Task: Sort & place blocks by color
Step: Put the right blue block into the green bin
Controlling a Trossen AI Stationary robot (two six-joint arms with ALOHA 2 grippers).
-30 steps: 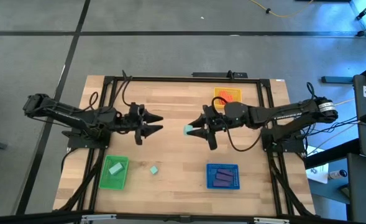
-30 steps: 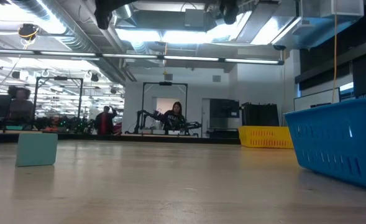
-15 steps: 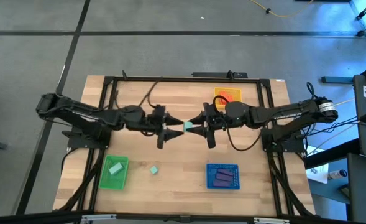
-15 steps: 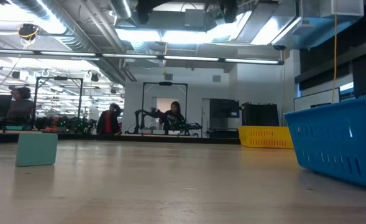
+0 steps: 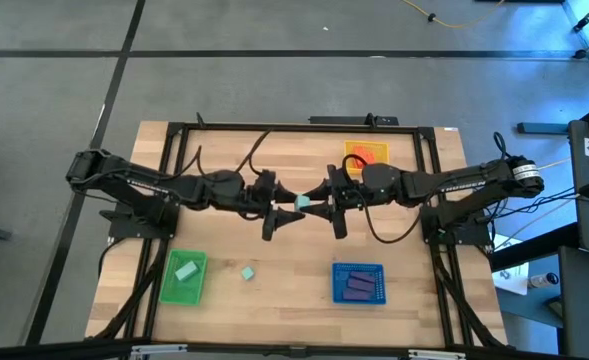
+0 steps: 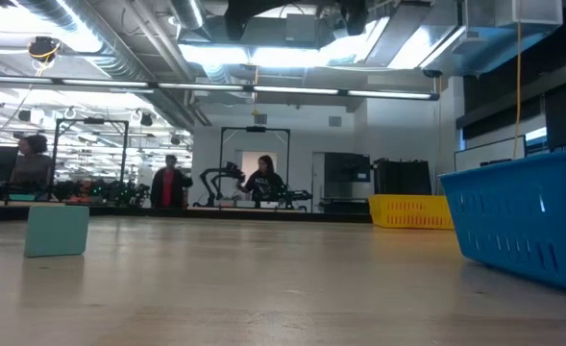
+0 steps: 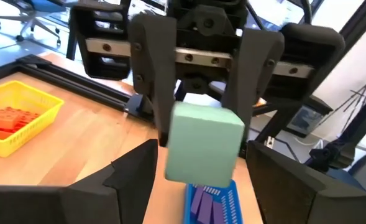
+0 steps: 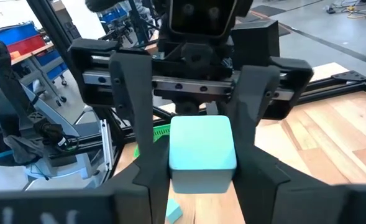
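In the low view both arms are cut off at the upper edge, and the handover point cannot be seen. From above, the fingertips overlap, so we cannot tell whether the left gripper (image 5: 289, 205) touches the mint cube (image 5: 300, 202).

Both arms reach level toward the middle of the tabletop (image 5: 274, 160), above its surface, wrists facing each other. The right gripper (image 5: 311, 205) pinches the cube between its fingers (image 7: 153, 68). The left fingers (image 7: 132, 180) are spread wide, one on each side of the cube.

The cube is smooth, matte and round-edged. A second mint block (image 5: 247, 272) lies loose on the wood planks, beside the green tray (image 5: 166, 285), which holds another (image 5: 185, 270). Purple bars (image 5: 357, 287) lie in the slotted blue tray (image 5: 337, 285), and orange blocks (image 7: 9, 118) in the yellow mesh tray (image 7: 21, 93).
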